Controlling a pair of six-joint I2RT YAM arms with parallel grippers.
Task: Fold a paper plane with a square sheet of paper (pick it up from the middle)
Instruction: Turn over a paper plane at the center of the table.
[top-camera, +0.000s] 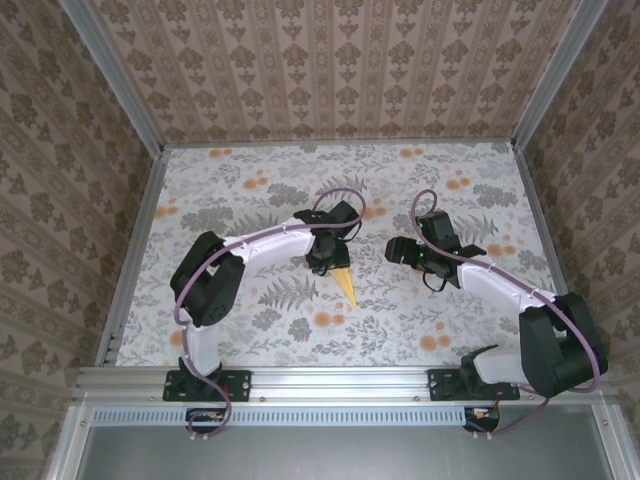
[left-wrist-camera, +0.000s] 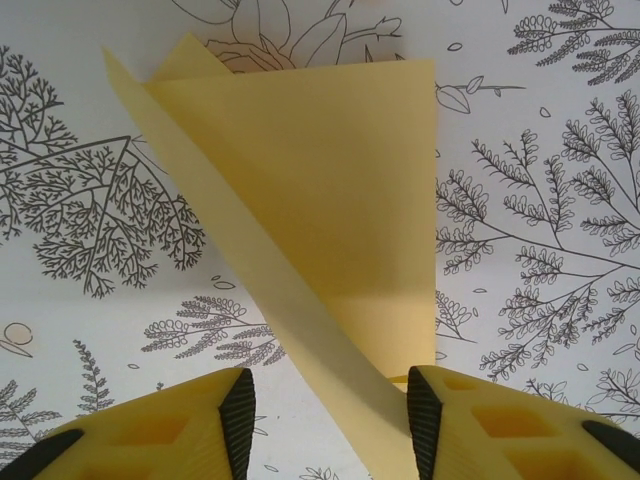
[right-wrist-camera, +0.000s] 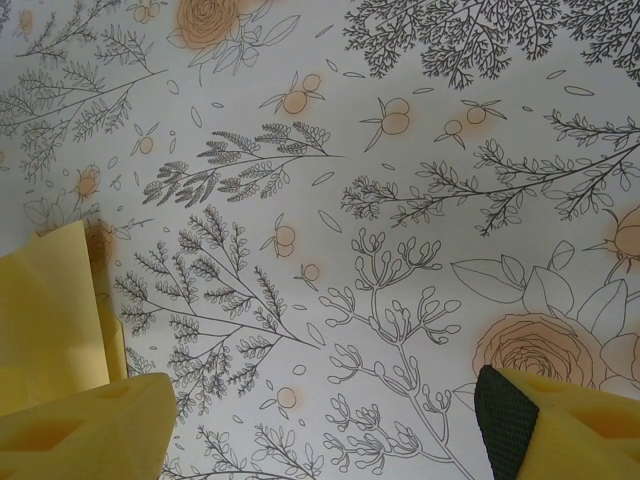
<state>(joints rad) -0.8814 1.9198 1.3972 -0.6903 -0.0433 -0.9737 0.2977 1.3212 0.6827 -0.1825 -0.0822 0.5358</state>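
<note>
The pale-yellow sheet of paper (top-camera: 345, 285) lies on the flowered table, folded into a narrow pointed paper plane shape with its tip toward the near edge. In the left wrist view the folded paper (left-wrist-camera: 330, 180) has one long flap lifted. That flap runs diagonally down between the jaws and touches the right finger pad (left-wrist-camera: 418, 420), with a gap to the left pad. My left gripper (left-wrist-camera: 328, 392) (top-camera: 328, 262) is open, low over the paper's far end. My right gripper (top-camera: 398, 250) (right-wrist-camera: 328, 400) hovers open to the right of the paper with only tablecloth between its fingers. An edge of the paper (right-wrist-camera: 50, 310) is at that view's left.
The table (top-camera: 230, 190) is covered with a cloth printed with grey ferns and orange flowers. Wallpapered walls on metal posts close it in at the left, back and right. An aluminium rail (top-camera: 340, 380) holding both arm bases runs along the near edge.
</note>
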